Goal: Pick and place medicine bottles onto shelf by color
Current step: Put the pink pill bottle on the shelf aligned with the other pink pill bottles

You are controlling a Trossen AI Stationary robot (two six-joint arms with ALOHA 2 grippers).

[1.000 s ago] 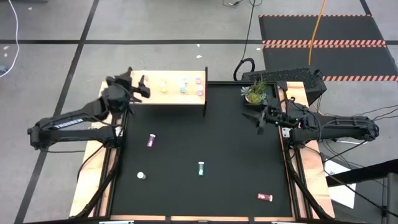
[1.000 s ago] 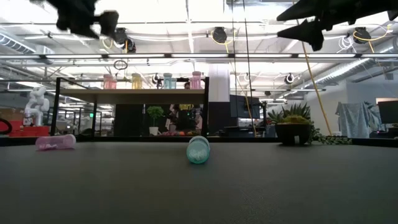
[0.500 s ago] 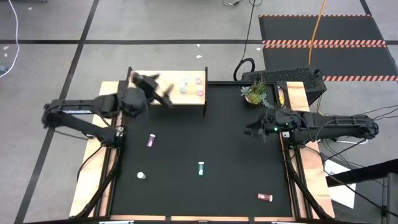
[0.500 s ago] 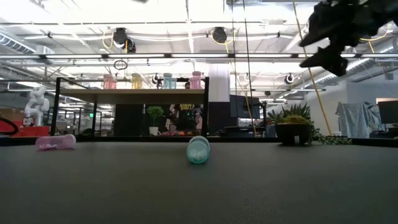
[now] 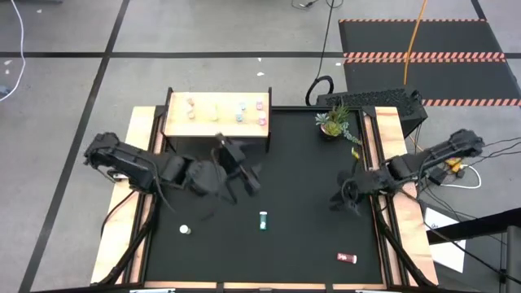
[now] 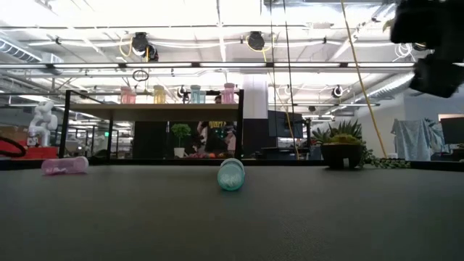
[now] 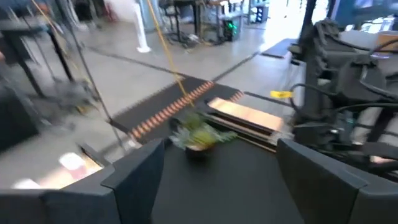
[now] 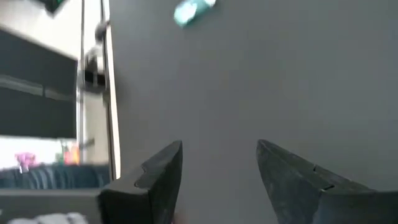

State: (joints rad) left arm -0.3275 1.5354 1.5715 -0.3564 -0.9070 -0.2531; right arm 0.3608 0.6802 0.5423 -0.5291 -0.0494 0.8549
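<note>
The shelf (image 5: pixel 216 130) stands at the table's far left, and several medicine bottles stand on it in pink (image 5: pixel 190 103), yellow (image 5: pixel 215 107), teal (image 5: pixel 241 107) and pink (image 5: pixel 260 106). A teal bottle (image 5: pixel 263 220), a red one (image 5: pixel 348 258) and a white-capped one (image 5: pixel 185 230) lie on the black mat. A pink bottle (image 6: pixel 65 166) lies there too; the left arm hides it in the high view. My left gripper (image 5: pixel 249 177) hangs open over the mat's middle. My right gripper (image 5: pixel 346 195) is open near the right edge, with nothing between its fingers.
A potted plant (image 5: pixel 335 122) stands at the mat's far right corner. Wooden side rails (image 5: pixel 130 228) run along both sides of the mat. A bulky black object lies beyond the far right corner.
My left gripper has swung away from the shelf's left end, toward the table's near and right sides, out over the mat's middle. My right gripper has moved toward the near edge, sunk and tipped downward. The bottles lie where they were.
</note>
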